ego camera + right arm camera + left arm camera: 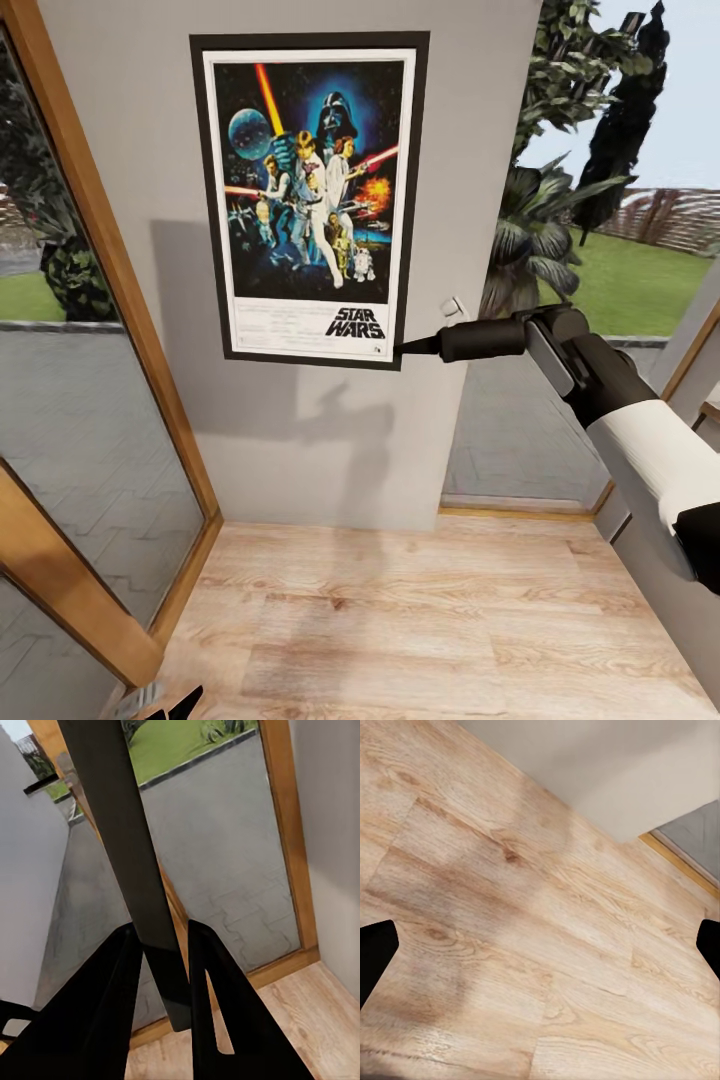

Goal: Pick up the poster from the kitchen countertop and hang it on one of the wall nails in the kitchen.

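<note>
The poster (310, 195), a Star Wars print in a thin black frame, is held upright in the air in front of the grey wall (300, 440), clear of it. My right gripper (405, 349) is shut on its lower right corner. In the right wrist view the frame's edge (127, 832) runs as a dark strip between the two black fingers (225, 1005). My left gripper (540, 949) hangs low and open over the wooden floor (525, 892), with nothing between its fingertips (375, 952). The kitchen countertop is out of view, and no wall nail can be made out.
A wood-framed glass door (110, 300) stands at the left of the wall. At the right is a tall window (600, 250) onto the garden. A small white switch (453, 307) sits on the wall by the poster's corner.
</note>
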Robot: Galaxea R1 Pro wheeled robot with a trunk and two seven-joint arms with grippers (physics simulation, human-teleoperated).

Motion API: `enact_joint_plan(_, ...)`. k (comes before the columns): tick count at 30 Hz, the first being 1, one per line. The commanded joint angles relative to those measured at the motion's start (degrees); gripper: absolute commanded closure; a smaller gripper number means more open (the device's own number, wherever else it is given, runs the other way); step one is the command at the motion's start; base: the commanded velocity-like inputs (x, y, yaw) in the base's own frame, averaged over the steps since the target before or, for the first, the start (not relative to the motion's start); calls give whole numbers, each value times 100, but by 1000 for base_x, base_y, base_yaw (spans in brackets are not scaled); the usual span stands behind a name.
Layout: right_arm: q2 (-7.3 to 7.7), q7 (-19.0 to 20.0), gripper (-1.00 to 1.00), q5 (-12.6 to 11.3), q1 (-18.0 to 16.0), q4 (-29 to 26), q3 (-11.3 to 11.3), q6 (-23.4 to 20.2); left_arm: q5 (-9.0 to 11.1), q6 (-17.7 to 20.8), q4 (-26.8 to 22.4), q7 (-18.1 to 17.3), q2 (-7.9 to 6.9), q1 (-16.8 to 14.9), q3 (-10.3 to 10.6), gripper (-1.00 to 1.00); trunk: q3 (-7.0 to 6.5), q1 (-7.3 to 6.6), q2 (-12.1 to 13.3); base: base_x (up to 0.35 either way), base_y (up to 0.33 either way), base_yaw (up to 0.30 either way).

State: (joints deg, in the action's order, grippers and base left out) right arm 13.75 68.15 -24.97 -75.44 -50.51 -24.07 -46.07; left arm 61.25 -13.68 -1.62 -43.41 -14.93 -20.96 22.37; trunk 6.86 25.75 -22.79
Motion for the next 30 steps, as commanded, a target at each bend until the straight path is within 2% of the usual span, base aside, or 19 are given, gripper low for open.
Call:
enact_joint_plan(1,5,-5,100,-43,-8,-1,-16,-39,28,-38,4,-9,-1,-5,48,-100,13,4,-13,0,0,0)
enact_joint_plan(16,5,-5,100,-43,-6,-3,-13,-34,35,-38,4,-9,-4,-5,44,-100,13,4,-13,10,0,0)
enact_joint_plan(30,5,-9,100,-43,-6,-3,-17,-33,35,-38,4,-9,-5,-5,46,-100,13,4,-13,287,0,0)
